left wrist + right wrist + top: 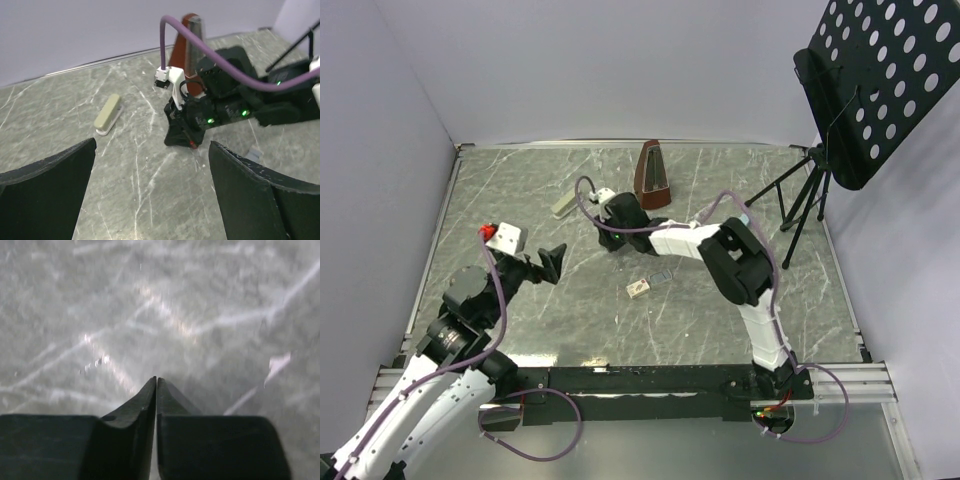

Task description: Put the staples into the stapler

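Currently right pincer (156,390) is pressed shut on nothing, tip down at bare bench (200,300). Left pincer (152,165) gapes idle. Stapler (563,205) lies near, to the right pincer's left. Staples box (639,289) and strip (661,277) lie side by side, nearer our bases. We judge loading hasn't started. Next we open the stapler, then fetch the strip.

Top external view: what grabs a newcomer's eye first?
The black perforated music stand looms at the far right, and a brown metronome stands far back in the middle. The right arm's tool, shut, points down between the metronome and the pale stapler, while the tiny staples box lies beside the staple strip nearer the arm bases.
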`<state>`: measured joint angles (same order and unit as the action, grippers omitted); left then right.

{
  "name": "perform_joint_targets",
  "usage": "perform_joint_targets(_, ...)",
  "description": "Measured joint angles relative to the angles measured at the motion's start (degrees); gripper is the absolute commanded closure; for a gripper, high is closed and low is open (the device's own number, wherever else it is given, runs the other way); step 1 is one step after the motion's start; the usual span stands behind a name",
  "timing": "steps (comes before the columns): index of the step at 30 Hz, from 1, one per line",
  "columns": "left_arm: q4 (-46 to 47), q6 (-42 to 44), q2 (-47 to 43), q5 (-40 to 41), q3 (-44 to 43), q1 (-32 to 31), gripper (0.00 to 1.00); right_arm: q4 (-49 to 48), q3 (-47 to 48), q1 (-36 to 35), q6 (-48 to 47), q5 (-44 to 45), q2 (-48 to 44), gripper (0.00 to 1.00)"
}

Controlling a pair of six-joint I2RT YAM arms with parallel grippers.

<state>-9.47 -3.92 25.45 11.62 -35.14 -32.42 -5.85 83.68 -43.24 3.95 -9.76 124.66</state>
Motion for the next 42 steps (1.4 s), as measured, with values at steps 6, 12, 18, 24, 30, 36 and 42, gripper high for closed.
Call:
perform_joint_targets(6,0.46,4.46,-0.39,-7.1,1.95,0.04,0.01,-0.81,-10.23,0.0,-2.54,-2.82,-10.03,0.9)
perform_joint_targets(12,2.73,4.15,1.92,-4.61,2.32,0.17,0.01,-3.48,-15.69,0.59,-1.84,-4.26,-18.03,0.59)
perform_joint_targets(18,1.31,1.25,24.24,0.26,-7.02,1.95,0.01,-4.81,-26.75,2.86,2.47,-1.6,-29.0,0.23)
perform_joint_targets(24,-3.54,0.7,49.59,-0.04,-24.3,7.96,0.0,-6.97,-39.17,4.2,4.68,4.85,-45.35,0.0)
perform_joint_targets(30,-9.94,2.43,70.82,-2.58,-42.64,14.36,0.01,-10.84,-47.34,4.48,6.21,10.43,-55.58,0.0)
perform_joint_targets(36,-14.14,7.45,84.02,-5.6,-53.31,16.28,0.05,-14.67,-51.56,4.68,8.26,13.88,-59.43,0.0)
perform_joint_targets(42,-17.03,12.37,93.37,-8.74,-61.24,17.68,0.19,-15.63,-52.19,4.85,8.94,14.71,-59.71,0.0)
